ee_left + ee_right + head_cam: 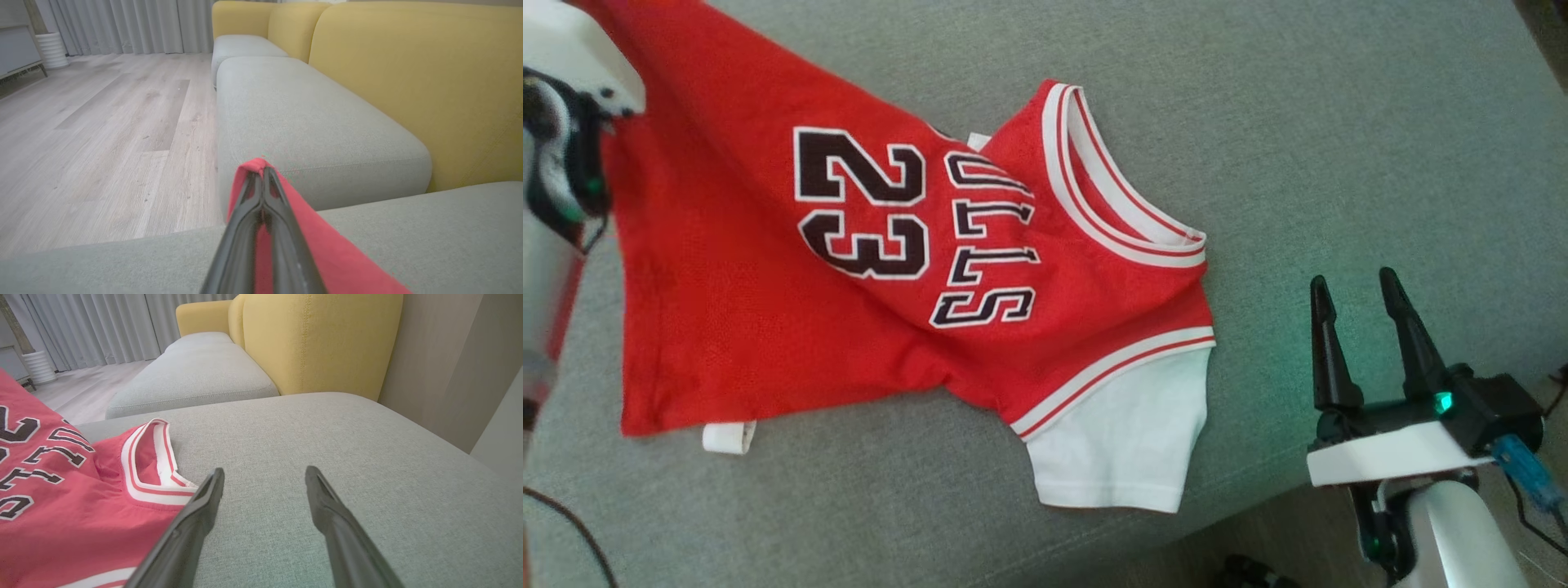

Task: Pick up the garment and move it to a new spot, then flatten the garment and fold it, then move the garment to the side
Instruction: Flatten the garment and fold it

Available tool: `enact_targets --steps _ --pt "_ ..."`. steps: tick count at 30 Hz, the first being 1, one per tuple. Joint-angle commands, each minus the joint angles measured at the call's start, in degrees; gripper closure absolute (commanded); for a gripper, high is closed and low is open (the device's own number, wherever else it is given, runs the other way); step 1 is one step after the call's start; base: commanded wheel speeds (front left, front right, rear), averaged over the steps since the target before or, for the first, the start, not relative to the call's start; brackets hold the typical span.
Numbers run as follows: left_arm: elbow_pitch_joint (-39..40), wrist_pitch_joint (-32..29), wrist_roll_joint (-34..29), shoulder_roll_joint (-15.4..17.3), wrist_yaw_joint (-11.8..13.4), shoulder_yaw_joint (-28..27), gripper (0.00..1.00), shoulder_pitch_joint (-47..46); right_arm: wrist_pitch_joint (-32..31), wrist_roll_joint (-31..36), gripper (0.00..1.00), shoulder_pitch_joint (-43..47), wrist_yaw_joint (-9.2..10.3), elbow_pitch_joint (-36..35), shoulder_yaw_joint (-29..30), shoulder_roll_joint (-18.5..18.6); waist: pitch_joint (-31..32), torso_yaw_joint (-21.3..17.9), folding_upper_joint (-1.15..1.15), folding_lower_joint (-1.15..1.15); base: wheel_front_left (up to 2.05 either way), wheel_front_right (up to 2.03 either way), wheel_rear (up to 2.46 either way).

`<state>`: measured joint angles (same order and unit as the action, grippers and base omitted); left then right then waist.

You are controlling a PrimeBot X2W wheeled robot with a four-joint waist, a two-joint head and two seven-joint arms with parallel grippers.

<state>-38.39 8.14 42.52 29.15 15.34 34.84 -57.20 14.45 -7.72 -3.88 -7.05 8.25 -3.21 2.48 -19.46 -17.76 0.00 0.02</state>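
Observation:
The garment [866, 269], a red mesh jersey with black "23" and lettering, lies chest-up on the grey sofa cushion [1339, 147]. Its striped collar [1119, 212] points right and one white sleeve [1127, 433] lies toward the cushion's front edge. At the upper left my left gripper [609, 122] holds the hem end lifted off the cushion. In the left wrist view its fingers [263, 173] are shut on a fold of red fabric [327, 253]. My right gripper [1354, 282] stands open to the right of the sleeve, apart from it. In the right wrist view it [265, 475] hovers over bare cushion, with the collar [151, 457] just left.
Yellow backrests [318, 343] rise behind the cushions. A second grey cushion [302, 118] continues beyond this one. Wood floor [102, 134], curtains [122, 24] and a white ribbed pot [51, 49] lie past it. The cushion's front edge [1258, 498] runs near my right gripper.

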Motion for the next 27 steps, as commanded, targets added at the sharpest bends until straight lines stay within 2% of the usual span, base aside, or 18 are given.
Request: enact_targets --steps 1,8,12,15,20,27 --pt "-0.61 0.87 -0.36 2.03 -0.55 -1.97 0.00 -2.16 0.55 0.07 0.00 -0.42 -0.44 -1.36 -0.96 0.40 0.61 0.26 0.00 -0.02 0.00 0.00 0.00" --pt "-6.12 2.66 0.50 -0.14 -2.99 -0.67 0.00 1.47 0.55 0.68 0.00 1.28 -0.44 -1.13 0.23 0.40 4.27 3.56 0.00 -0.02 0.00 0.00 0.00" --pt "-4.87 3.21 2.91 -0.81 -3.36 -1.54 0.00 6.68 0.55 1.08 0.00 2.09 -0.44 -1.19 0.74 0.40 6.38 5.61 0.00 -0.02 0.00 0.00 0.00" --pt "-2.15 0.79 4.42 -0.65 -4.16 -0.39 0.00 13.13 0.55 1.38 0.00 2.86 -0.44 -1.27 0.95 0.40 7.45 6.81 0.00 -0.02 0.00 0.00 0.00" --pt "4.90 -1.95 7.51 0.14 -3.01 0.26 0.00 24.59 0.55 1.95 0.00 3.95 -0.44 -1.42 1.56 0.40 8.23 8.16 0.00 -0.02 0.00 0.00 0.00" --pt "13.10 -5.69 8.00 1.26 0.92 2.58 0.00 33.21 0.55 2.90 0.00 4.23 -0.44 -1.68 1.36 0.40 7.52 9.47 0.00 -0.02 0.00 0.00 0.00"
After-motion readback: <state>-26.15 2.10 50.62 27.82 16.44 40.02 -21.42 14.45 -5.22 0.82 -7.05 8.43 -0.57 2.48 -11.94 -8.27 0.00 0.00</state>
